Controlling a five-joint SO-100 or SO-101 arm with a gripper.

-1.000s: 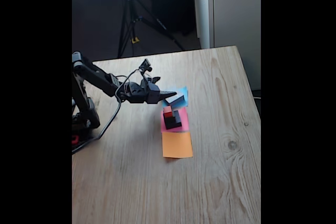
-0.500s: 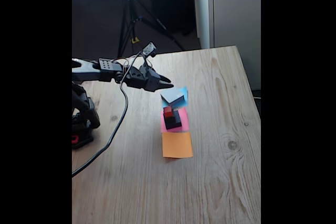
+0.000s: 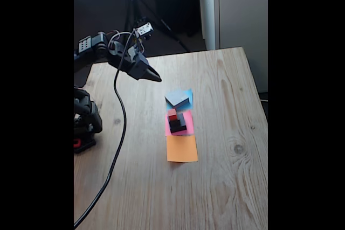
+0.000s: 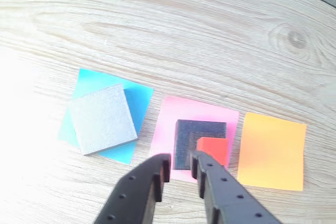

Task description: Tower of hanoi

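Hiding the black block's (image 4: 188, 136) near edge: the end effector (image 4: 180, 163).

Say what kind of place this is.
Probably a home or hobby workspace, not a factory: a bare wooden table, a camera tripod on the dark floor behind it, and three coloured paper squares as block markers.

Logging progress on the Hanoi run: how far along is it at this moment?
Done: the grey block lies alone on the blue paper. In hand: nothing; the tool hangs empty above the table, jaws slightly apart. Left: the black block with the red cube on it sits on the pink paper; the orange paper is bare.
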